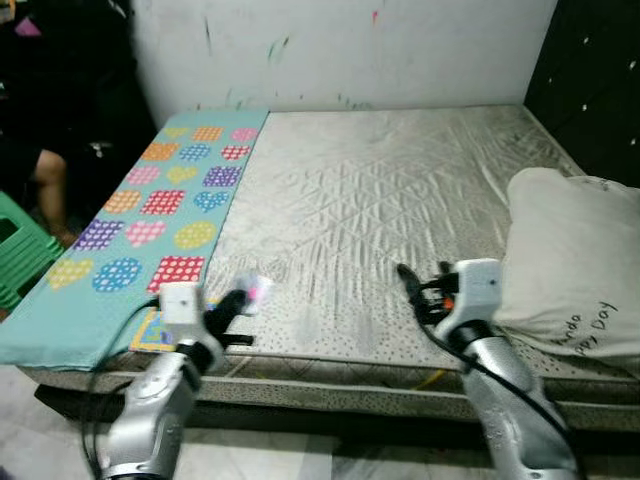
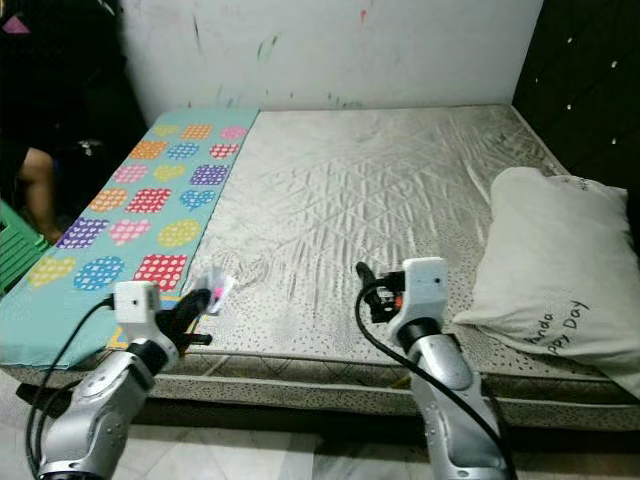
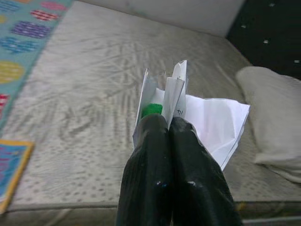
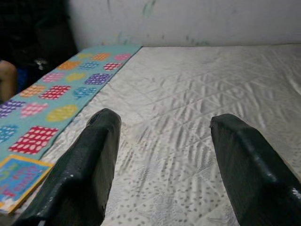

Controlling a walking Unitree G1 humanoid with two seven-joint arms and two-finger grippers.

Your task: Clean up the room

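White folded paper (image 3: 197,117) sits clamped between the pressed-together fingers of our left gripper (image 3: 170,123), well above the grey mattress (image 1: 380,200) near its front edge. We judge we should keep the pinch firm and lift straight clear before turning away, so the sheet does not snag. Our right gripper (image 4: 162,141) hovers with fingers spread apart, empty, beside the pillow (image 1: 575,260). Open mattress lies ahead; the patterned mat (image 1: 160,200) borders our left.

Left hand (image 3: 169,127) fingers pinched together; right hand (image 4: 162,160) fingers spread wide.
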